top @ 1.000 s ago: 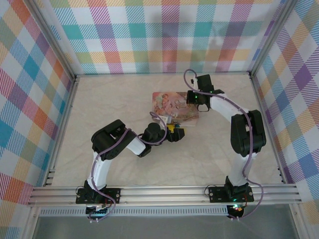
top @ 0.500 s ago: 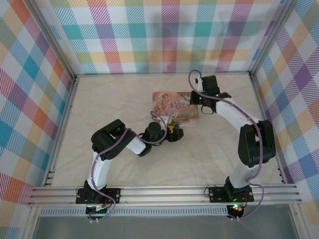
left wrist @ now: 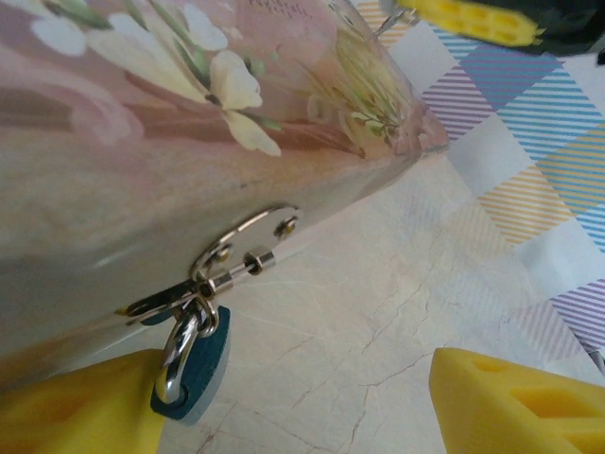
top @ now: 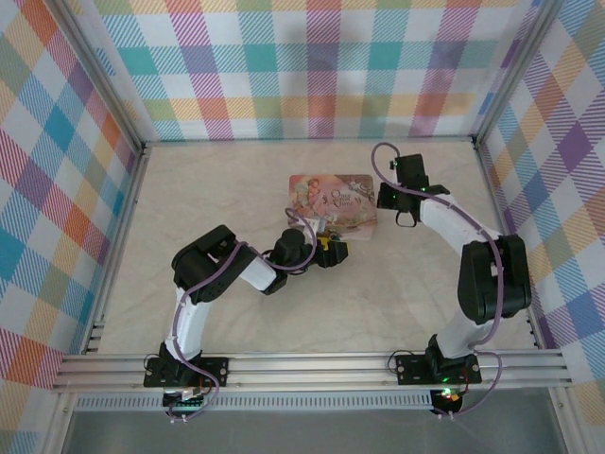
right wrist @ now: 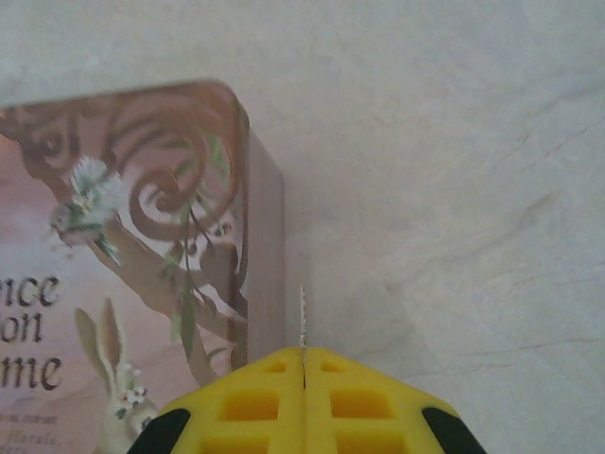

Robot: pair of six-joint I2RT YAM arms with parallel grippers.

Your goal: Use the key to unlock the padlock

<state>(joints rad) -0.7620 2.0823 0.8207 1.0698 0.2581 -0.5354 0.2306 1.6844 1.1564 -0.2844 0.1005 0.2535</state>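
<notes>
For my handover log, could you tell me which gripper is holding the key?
The right gripper, shut on the thin key; the left gripper stands open at the padlock.

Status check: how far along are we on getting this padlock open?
Done: the right gripper is pinched on a thin blade, likely the key. In hand: the open left gripper has the padlock between its fingers, still hooked through the latch of the box. Left: insert and turn.
</notes>
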